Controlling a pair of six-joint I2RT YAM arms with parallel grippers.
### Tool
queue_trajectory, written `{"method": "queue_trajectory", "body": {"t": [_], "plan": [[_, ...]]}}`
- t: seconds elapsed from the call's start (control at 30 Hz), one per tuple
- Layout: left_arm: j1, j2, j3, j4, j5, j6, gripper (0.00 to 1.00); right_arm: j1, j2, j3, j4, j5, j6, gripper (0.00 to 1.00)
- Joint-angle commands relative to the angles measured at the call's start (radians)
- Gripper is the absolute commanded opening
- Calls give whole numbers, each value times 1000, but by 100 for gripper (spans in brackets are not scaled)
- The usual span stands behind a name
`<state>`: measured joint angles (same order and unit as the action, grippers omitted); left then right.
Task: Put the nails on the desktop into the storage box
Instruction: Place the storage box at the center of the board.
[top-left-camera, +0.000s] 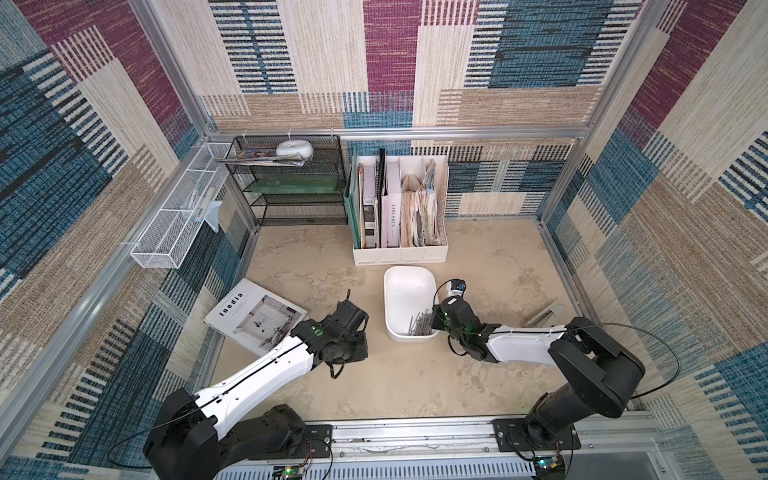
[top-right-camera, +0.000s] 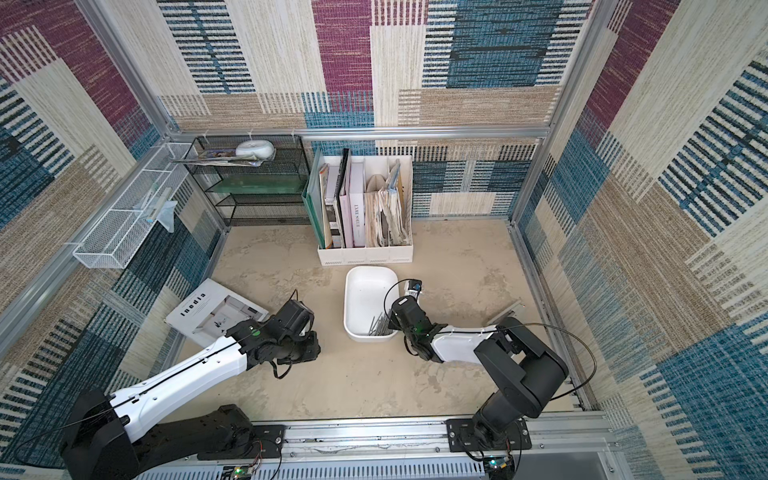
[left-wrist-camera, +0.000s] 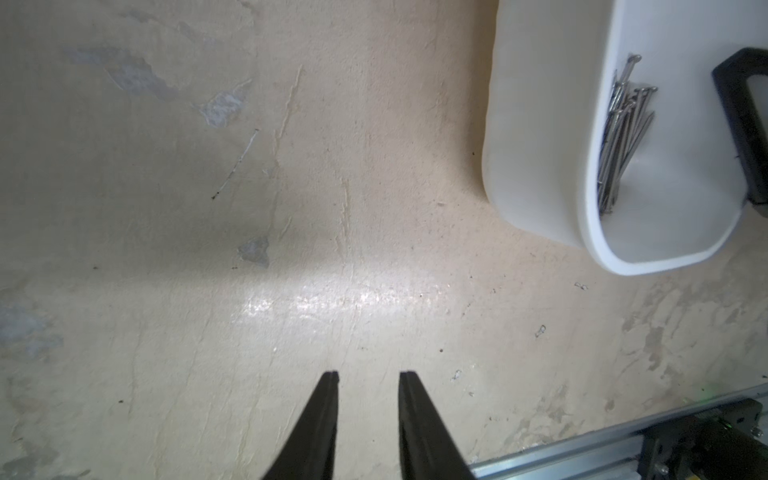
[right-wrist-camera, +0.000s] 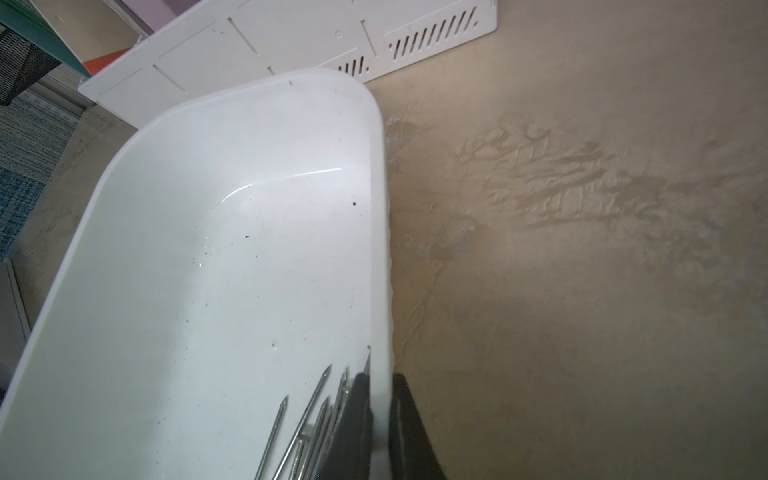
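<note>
Right end effector (right-wrist-camera: 376, 376) is clenched on the box (top-left-camera: 407, 286) side wall, one finger inside and one outside. Nails (top-left-camera: 419, 324) lie bundled in the box's near end, right by that grip. Left end effector (left-wrist-camera: 368, 374) is released, jaws apart, over bare counter (top-left-camera: 415, 386) beside the box. The box sits on the counter, just in front of the file holder (top-left-camera: 401, 253).

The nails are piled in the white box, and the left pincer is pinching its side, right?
No: the right pincer pinches the side of the white box, as the right wrist view shows. The nails are piled in it.
</note>
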<state>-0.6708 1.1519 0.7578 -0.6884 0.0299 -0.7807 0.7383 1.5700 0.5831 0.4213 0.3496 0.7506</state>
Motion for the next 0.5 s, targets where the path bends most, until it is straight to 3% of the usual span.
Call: {"method": "queue_trajectory", "body": {"t": [0.0, 0.17, 0.47], "plan": [[4, -6, -8, 4, 7, 15, 30, 1, -4, 8, -59, 1, 24, 18], [9, -9, -24, 8, 5, 21, 30, 6, 5, 28, -70, -15, 32, 32], [17, -23, -37, 7, -4, 25, 30, 16, -52, 48, -94, -4, 13, 44]]}}
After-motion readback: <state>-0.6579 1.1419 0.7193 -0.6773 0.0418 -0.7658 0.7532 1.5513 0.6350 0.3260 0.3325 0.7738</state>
